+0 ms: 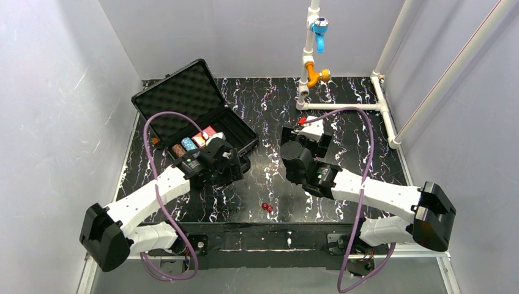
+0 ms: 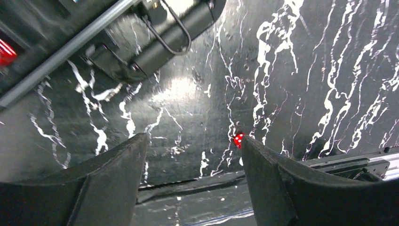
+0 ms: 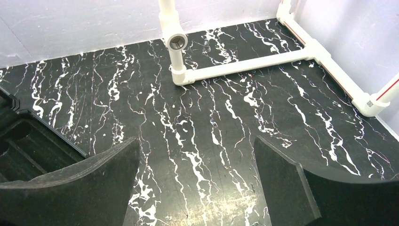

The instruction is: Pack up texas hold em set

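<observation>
Marbled black table (image 1: 269,104) bears open case (image 1: 180,98) and red dice (image 1: 267,207); both arms' jaws spread, empty.

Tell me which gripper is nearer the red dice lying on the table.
Left. The left gripper hangs at the front edge of the case, back-left of the red dice. The right gripper sits farther back-right, toward the white pipe frame.
</observation>
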Controlling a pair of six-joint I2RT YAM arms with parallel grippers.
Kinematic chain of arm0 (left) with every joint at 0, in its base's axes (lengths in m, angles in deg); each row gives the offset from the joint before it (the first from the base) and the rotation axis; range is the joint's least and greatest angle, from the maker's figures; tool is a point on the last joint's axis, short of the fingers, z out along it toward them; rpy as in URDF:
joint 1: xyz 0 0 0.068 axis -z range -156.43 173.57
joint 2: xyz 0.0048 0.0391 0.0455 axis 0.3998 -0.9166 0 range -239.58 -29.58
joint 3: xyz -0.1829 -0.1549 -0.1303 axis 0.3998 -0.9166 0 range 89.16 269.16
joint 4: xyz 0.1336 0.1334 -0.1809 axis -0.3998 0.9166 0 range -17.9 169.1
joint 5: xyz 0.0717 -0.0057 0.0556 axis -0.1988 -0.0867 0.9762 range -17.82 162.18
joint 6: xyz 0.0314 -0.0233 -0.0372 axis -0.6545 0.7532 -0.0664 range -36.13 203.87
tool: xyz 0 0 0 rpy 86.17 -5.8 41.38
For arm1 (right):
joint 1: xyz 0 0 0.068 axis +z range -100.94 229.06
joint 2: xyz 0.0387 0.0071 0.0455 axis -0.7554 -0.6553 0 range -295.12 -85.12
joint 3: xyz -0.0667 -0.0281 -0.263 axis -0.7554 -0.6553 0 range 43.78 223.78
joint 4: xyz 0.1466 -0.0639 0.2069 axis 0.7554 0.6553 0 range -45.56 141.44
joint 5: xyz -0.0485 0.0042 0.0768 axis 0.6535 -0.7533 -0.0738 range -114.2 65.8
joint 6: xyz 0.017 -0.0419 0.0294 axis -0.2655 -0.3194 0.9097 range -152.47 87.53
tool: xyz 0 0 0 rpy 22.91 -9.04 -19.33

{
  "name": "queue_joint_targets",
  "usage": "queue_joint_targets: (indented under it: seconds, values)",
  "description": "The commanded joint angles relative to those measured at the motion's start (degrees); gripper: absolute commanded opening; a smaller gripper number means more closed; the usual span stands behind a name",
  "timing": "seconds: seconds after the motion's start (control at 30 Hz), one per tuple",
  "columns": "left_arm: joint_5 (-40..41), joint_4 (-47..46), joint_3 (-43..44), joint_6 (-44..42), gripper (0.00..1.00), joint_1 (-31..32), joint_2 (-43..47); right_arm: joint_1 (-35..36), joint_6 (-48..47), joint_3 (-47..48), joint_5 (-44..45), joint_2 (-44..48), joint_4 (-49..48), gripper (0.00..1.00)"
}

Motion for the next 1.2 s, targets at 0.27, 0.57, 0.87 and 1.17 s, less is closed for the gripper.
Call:
queue_joint_targets:
  seconds: [0.27,0.57,0.87,1.17]
  values:
    - [9.14,11.31,9.69,32.45,0.66,14.5,-15.32,0.65,1.69,-1.66,5.54,3.21,-4.79,0.98]
    - [10.01,11.71,13.34,43.32,0.62,20.61,-24.77,1.26,1.19,-2.17,6.04,3.84,-5.6,0.98]
    - [9.41,11.7,15.51,45.22,0.57,23.05,-29.78,1.53,0.95,-2.53,5.74,4.22,-5.83,0.98]
    - [8.0,9.68,16.06,44.65,0.48,23.84,-33.11,1.7,0.67,-2.71,5.37,4.31,-6.18,0.98]
